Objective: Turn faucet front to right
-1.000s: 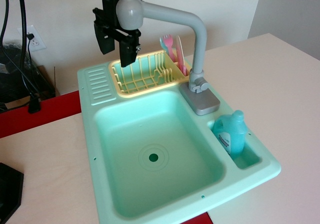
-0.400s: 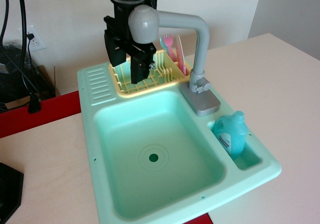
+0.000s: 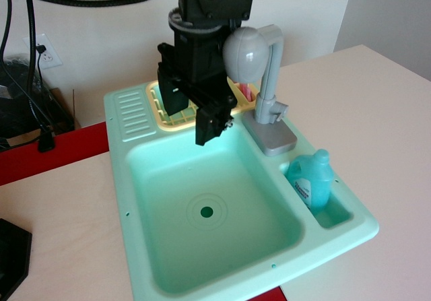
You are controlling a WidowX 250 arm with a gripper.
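The grey faucet (image 3: 270, 79) stands on its rectangular base (image 3: 274, 137) at the sink's back right. Its bent arm now points toward the front, and its bulbous head (image 3: 244, 54) hangs over the basin's back edge. My black gripper (image 3: 188, 124) hangs over the back of the basin, just left of the head. Its body seems to rest against the head's left side. The jaws stand apart and hold nothing. The gripper hides part of the yellow rack behind it.
The mint-green toy sink (image 3: 128, 180) has a drain hole (image 3: 207, 212). A yellow dish rack (image 3: 158, 106) with pink cutlery sits at the back. A teal soap bottle (image 3: 312, 178) stands in the right compartment. A black object (image 3: 10, 257) lies at the left edge.
My gripper has moved right and toward the front, lower over the basin. The faucet arm has swung with it, from pointing left to pointing toward the front.
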